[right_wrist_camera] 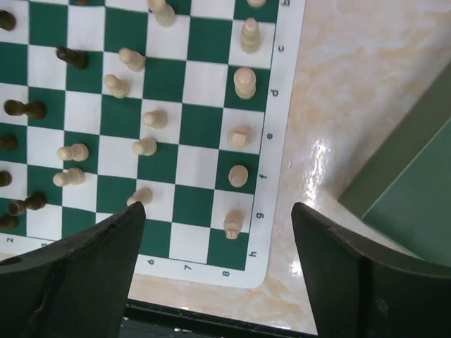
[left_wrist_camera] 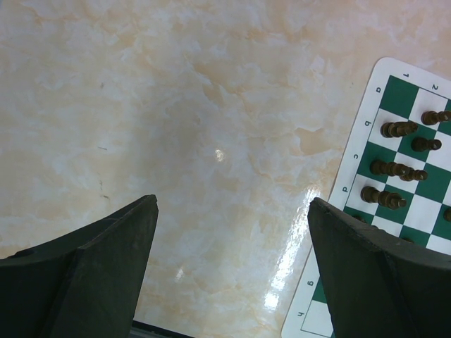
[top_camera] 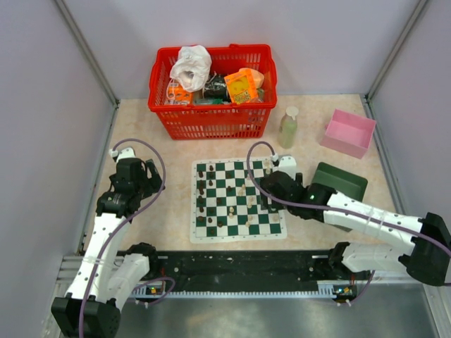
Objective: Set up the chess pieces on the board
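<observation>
Board (right_wrist_camera: pixel 280 113) flat, cream pieces (right_wrist_camera: pixel 238 136) upright along its right edge, right gripper (right_wrist_camera: pixel 218 211) spread wide above, left gripper (left_wrist_camera: pixel 232 201) spread too

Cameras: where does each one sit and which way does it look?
Top external: above and behind the arms, looking down at table, board and red basket; both arms show.
Left wrist: on the left arm, looking down at the table beside the board; the open left gripper frames it.
Right wrist: on the right arm, looking down at cream pieces on the board and the green box; the open right gripper shows.
Shared: all three see the board; left wrist and top both see dark pieces.
</observation>
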Robot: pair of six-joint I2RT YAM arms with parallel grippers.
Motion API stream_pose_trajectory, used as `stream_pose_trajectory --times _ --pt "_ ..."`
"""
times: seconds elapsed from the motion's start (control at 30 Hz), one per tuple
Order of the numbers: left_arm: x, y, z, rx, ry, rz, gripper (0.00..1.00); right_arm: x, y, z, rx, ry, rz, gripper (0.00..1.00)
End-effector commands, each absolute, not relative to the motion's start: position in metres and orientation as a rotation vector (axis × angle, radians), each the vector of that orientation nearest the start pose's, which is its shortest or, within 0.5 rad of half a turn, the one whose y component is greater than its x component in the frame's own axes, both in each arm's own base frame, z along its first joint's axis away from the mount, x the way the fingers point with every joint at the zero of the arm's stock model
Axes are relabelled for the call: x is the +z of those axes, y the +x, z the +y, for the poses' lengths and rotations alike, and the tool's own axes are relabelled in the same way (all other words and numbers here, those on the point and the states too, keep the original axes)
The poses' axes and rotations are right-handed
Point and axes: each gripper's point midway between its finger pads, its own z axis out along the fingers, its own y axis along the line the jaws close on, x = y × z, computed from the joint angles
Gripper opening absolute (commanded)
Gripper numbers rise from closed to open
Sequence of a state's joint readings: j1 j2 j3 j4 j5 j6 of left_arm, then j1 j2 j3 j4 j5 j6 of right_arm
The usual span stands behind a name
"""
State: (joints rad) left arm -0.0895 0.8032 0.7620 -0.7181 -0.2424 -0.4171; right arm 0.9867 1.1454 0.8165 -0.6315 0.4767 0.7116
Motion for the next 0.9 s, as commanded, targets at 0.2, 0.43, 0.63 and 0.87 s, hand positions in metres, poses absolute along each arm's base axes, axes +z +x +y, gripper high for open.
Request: stream_pose_trajectory --times 0.2,0.43,0.63,0.87 --pt "0.157 0.246 0.003 0.013 -0.487 2.228 0.93 0.186 0.256 0.210 0.088 -0.188 2.245 0.95" --pt "0.156 0.247 0.003 0.014 -0.487 2.232 0.93 0.199 0.275 0.256 0.263 -0.183 2.315 0.99" --pt "0.158 0.246 0.003 0.008 -0.485 2.226 0.93 0.197 0.285 0.294 0.390 -0.310 2.291 0.99" --pt "0.159 0.247 0.001 -0.004 -0.479 2.221 0.93 0.172 0.307 0.300 0.277 -0.257 2.373 0.96"
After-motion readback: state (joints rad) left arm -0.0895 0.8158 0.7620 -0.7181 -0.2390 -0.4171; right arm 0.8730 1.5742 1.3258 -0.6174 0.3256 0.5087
